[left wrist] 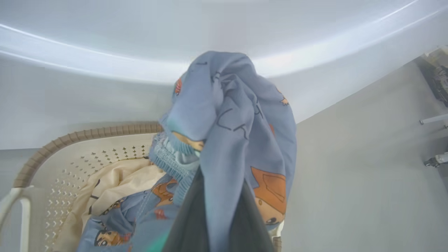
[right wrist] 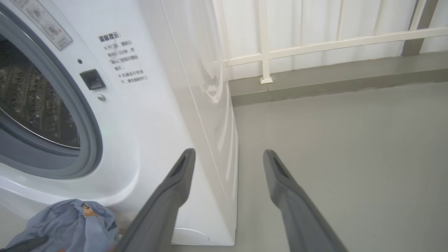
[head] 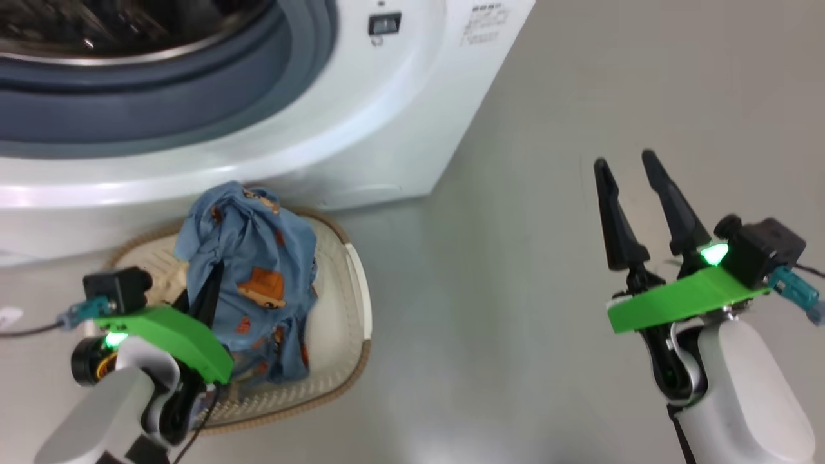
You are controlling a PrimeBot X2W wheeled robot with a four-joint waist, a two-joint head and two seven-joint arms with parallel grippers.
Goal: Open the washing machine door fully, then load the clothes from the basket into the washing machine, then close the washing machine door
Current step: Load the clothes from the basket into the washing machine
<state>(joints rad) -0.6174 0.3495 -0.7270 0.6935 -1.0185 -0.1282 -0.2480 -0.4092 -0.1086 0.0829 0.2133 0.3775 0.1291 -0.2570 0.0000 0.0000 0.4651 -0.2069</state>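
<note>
Head view down over basket, left wrist close on clothes, right wrist toward shared washing machine

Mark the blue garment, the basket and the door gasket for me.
blue garment [head: 271, 245]: head view, on its draped front.
basket [head: 335, 303]: head view, on its bare right wall.
gasket [head: 161, 103]: head view, on its lower grey band.

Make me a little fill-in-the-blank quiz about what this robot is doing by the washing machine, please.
1. The left gripper is shut on the light ____ clothes, printed with cartoon animals.
2. The basket stands in ____ of the washing machine.
3. The right gripper is ____ and holds nothing.

Missing words: blue; front; open.
</note>
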